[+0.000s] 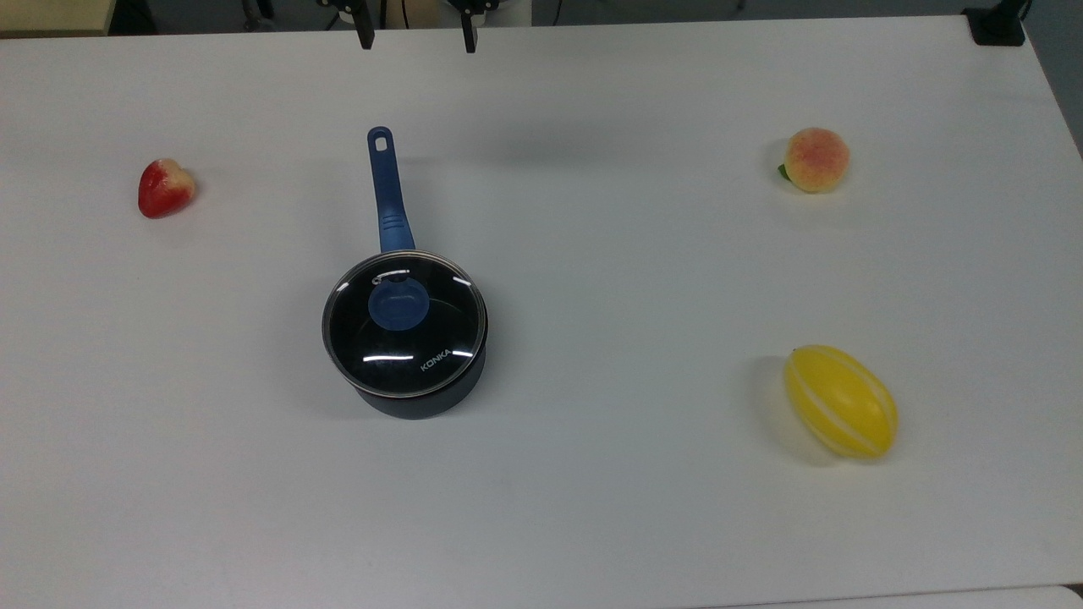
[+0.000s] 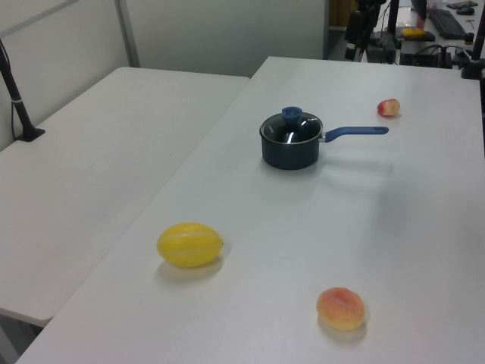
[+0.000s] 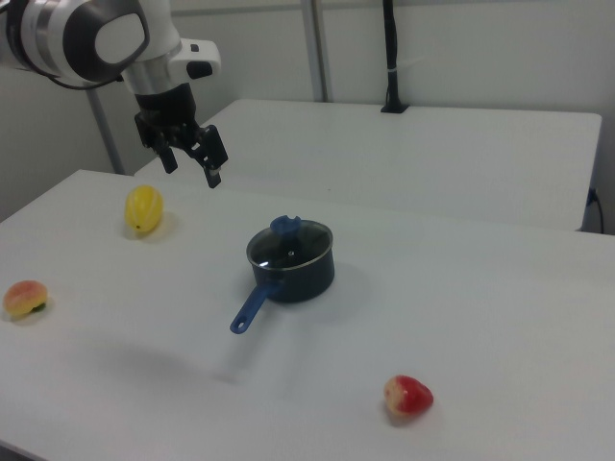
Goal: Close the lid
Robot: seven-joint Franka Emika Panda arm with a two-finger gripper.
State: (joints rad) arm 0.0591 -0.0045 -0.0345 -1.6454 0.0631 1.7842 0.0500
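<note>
Glass lid (image 3: pixel 289 245) seated on saucepan (image 3: pixel 306 274) — gripper (image 3: pixel 193 164) well above, fingers spread, empty.

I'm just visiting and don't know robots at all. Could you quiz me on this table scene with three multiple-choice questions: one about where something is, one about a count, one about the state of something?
1. In the top view, where is the strawberry?
A. At the top view's left
B. Inside the saucepan
C. Beside the melon

2. How many pieces of fruit lie on the table?
A. One
B. Three
C. Five

3. How is the lid now?
A. Held up in the gripper
B. Lying flat on the table
C. Sitting on the saucepan

Answers:
1. A: the strawberry lies far out at the top view's left, apart from the saucepan.
2. B: strawberry, peach and yellow melon lie on the table.
3. C: the lid covers the saucepan, while the gripper hangs above the table with open jaws, holding nothing.
</note>
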